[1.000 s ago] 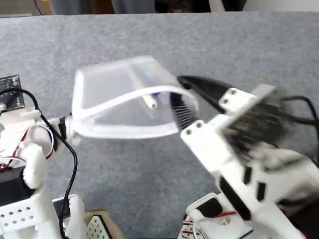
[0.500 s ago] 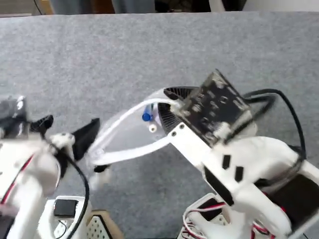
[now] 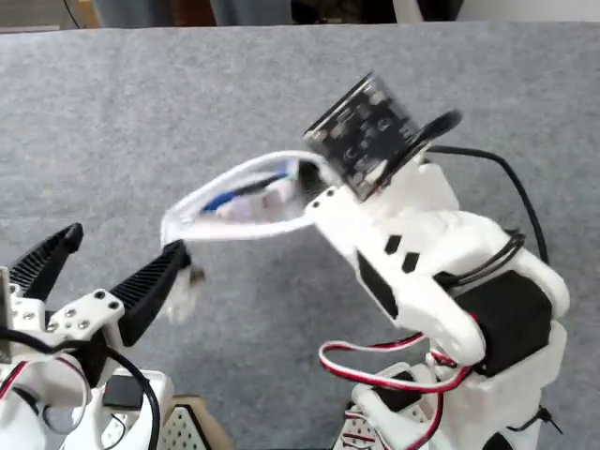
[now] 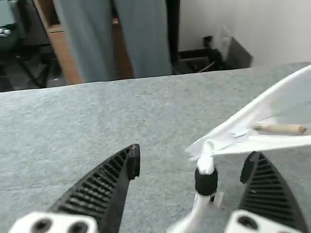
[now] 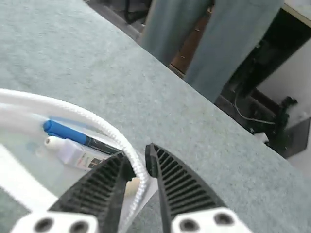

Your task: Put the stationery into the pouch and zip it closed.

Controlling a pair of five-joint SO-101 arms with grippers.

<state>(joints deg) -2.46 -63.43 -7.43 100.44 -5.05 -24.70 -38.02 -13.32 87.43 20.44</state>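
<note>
A grey, felt-like cloth covers the table [image 3: 422, 84], with dark furniture and cables in the room beyond its far edge. The clear pouch [image 3: 248, 192] with its white zip rim sits near the middle of the cloth, seen nearly edge-on, its mouth gaping. The right arm rises from the near edge beside the pouch, bends at the elbow and reaches down over the pouch's end. There the right gripper [image 5: 139, 158] has its jaws pinched almost together on the white rim. Inside the pouch, close to that grip, lie a blue pen [image 5: 63, 131] and a white tube [image 5: 73, 151]; a pale wooden stick [image 4: 279, 128] also shows through the clear wall. The left arm is low at the near edge, on the pouch's other side. The left gripper [image 3: 127, 239] points toward the pouch's free corner with its jaws spread wide and nothing held. A black-and-white zip pull [image 4: 206, 177] hangs from that corner, between the open jaws and nearer one of them, touching neither.
</note>
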